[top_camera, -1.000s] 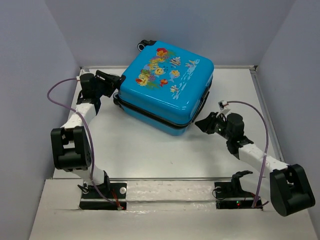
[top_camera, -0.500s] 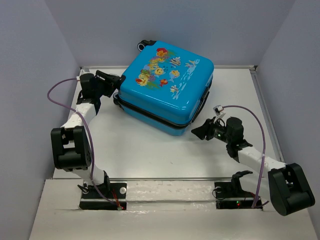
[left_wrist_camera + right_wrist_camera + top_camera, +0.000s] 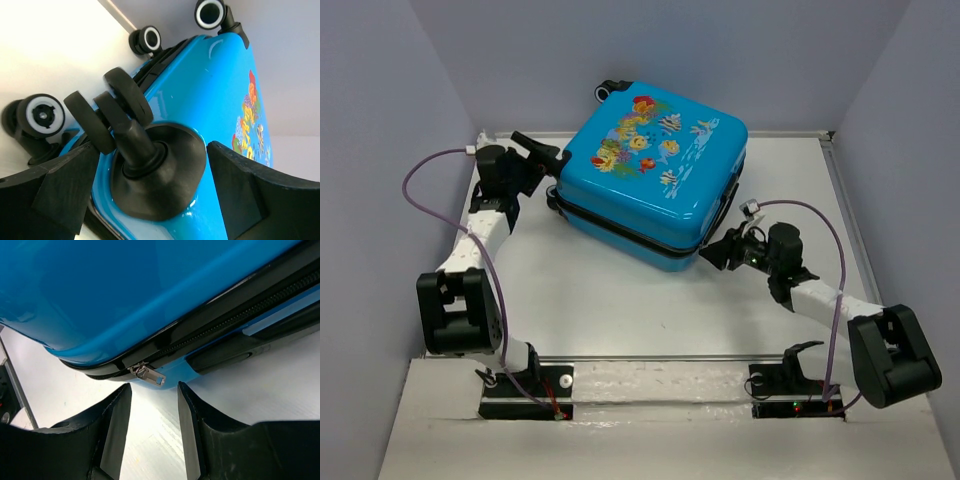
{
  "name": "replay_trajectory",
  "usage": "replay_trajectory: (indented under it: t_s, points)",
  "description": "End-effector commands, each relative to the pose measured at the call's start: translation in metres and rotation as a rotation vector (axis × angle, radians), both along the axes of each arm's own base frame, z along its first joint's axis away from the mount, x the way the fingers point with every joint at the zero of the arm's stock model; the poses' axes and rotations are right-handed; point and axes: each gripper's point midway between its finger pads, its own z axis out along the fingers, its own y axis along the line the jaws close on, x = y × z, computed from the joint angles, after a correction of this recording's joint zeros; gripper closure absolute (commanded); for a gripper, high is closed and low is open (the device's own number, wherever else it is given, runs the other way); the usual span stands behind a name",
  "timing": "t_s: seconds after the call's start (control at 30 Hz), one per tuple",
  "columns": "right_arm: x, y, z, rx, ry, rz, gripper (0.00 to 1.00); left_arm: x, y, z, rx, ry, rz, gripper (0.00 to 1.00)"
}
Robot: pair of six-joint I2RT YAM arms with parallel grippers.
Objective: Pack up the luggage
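Zipping seems the step: right hand (image 3: 152, 405), open and empty, faces the luggage (image 3: 650, 170) zipper pull (image 3: 148, 374); left hand (image 3: 152, 172), open, straddles a wheel (image 3: 125, 95). Next: pinch that pull.

Table (image 3: 620, 300): white, flat top, with pale walls close on the left, far and right sides.
On it: the luggage (image 3: 653, 172), bright blue, resting directly on the white top.
Luggage pose: lying flat and closed, fish print up, turned at an angle.
Place: far half of the table, wheels (image 3: 610, 90) towards the far-left, near the back wall.
Near edge: two black arm bases (image 3: 525, 388), side by side.
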Motion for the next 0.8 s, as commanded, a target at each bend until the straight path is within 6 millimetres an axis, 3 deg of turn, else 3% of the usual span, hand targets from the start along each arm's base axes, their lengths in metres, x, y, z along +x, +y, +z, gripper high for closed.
replay_trajectory:
  t_s: [0.0, 0.17, 0.2, 0.27, 0.3, 0.33, 0.37, 0.4, 0.47, 0.53, 0.6, 0.7, 0.77]
  points:
    - [0.018, 0.006, 0.029, -0.008, -0.150, 0.021, 0.52, -0.013, 0.015, 0.050, 0.105, -0.135, 0.067, 0.01]
    - [0.023, 0.008, 0.024, -0.012, -0.147, 0.029, 0.54, -0.046, 0.032, 0.064, 0.195, -0.178, 0.176, 0.01]
    - [0.024, 0.009, 0.024, -0.013, -0.149, 0.030, 0.55, -0.063, 0.027, 0.059, 0.208, -0.184, 0.183, 0.02]
    - [0.027, 0.010, 0.020, -0.013, -0.142, 0.031, 0.56, -0.082, 0.007, 0.048, 0.224, -0.189, 0.152, 0.05]
    - [0.028, 0.011, 0.021, -0.009, -0.145, 0.033, 0.58, -0.097, -0.001, 0.037, 0.231, -0.186, 0.138, 0.11]
    - [0.029, 0.011, 0.020, -0.007, -0.143, 0.034, 0.59, -0.110, -0.031, 0.031, 0.230, -0.193, 0.061, 0.15]
    - [0.029, 0.012, 0.021, -0.003, -0.142, 0.035, 0.60, -0.120, -0.045, 0.022, 0.237, -0.188, 0.020, 0.20]
    - [0.030, 0.013, 0.022, 0.005, -0.152, 0.037, 0.61, -0.134, -0.052, 0.005, 0.249, -0.169, 0.000, 0.29]
    - [0.029, 0.013, 0.024, 0.016, -0.154, 0.039, 0.62, -0.155, -0.081, -0.018, 0.249, -0.141, -0.090, 0.38]
    - [0.029, 0.014, 0.026, 0.022, -0.159, 0.041, 0.63, -0.178, -0.097, -0.049, 0.254, -0.098, -0.149, 0.46]
    - [0.030, 0.015, 0.028, 0.025, -0.162, 0.045, 0.63, -0.192, -0.106, -0.073, 0.247, -0.060, -0.181, 0.52]
    - [0.031, 0.016, 0.030, 0.024, -0.166, 0.052, 0.63, -0.204, -0.125, -0.092, 0.300, -0.031, -0.242, 0.52]
    - [0.029, 0.019, 0.033, 0.020, -0.174, 0.062, 0.62, -0.205, -0.139, -0.091, 0.314, -0.049, -0.285, 0.53]
